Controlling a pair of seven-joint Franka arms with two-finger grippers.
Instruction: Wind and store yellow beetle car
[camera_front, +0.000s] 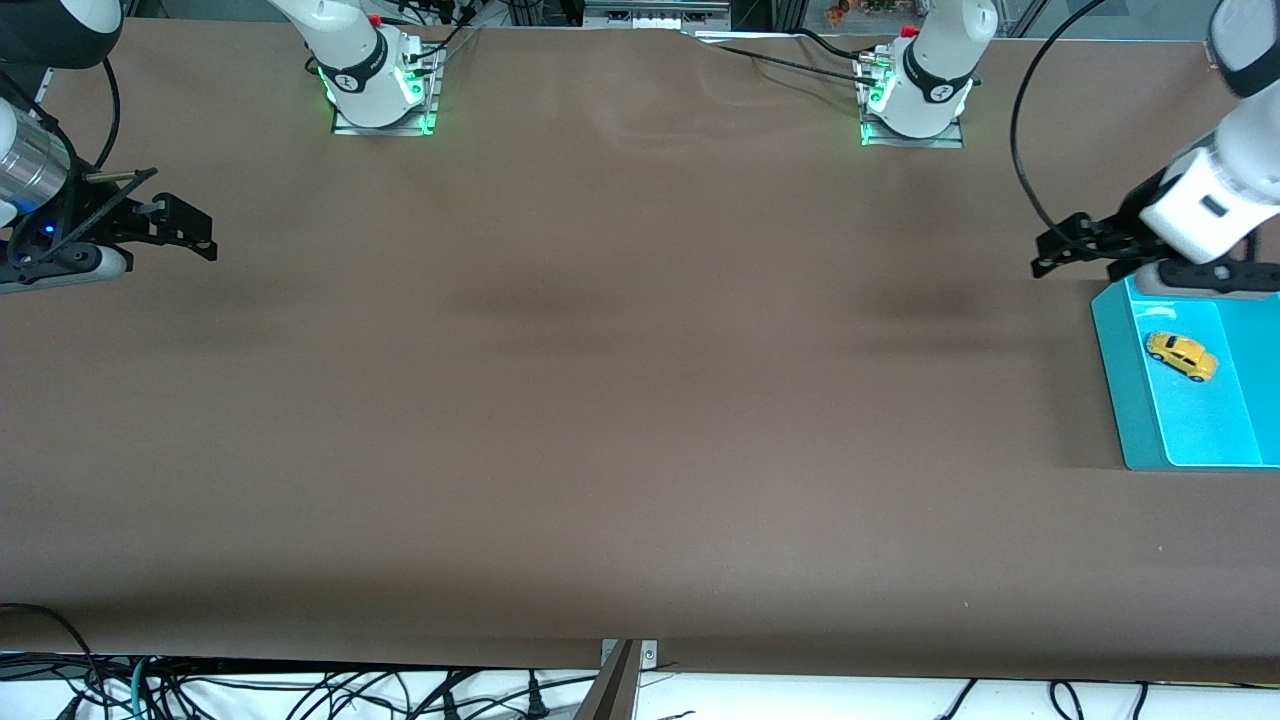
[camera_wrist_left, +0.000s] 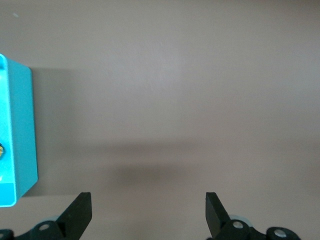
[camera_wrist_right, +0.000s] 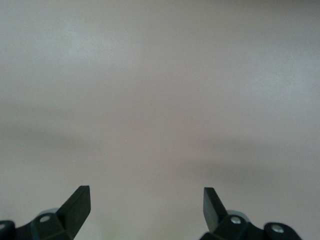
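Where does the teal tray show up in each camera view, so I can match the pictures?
Front view: the teal tray sits at the left arm's end of the table, with the yellow beetle car in it, under the open left gripper.
Left wrist view: one corner of the tray shows at the picture's edge.
Right wrist view: not in it.
Shared landmark: the brown table.

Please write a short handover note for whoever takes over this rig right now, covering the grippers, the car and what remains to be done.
Left gripper: jaws open, empty, over the table beside the teal tray.
Right gripper: jaws open, empty, waiting over the table at the right arm's end.
Yellow beetle car: lying in the teal tray at the left arm's end, touched by neither gripper.
Done: car sits in the tray; whether it was wound cannot be told.
Left: confirm winding.
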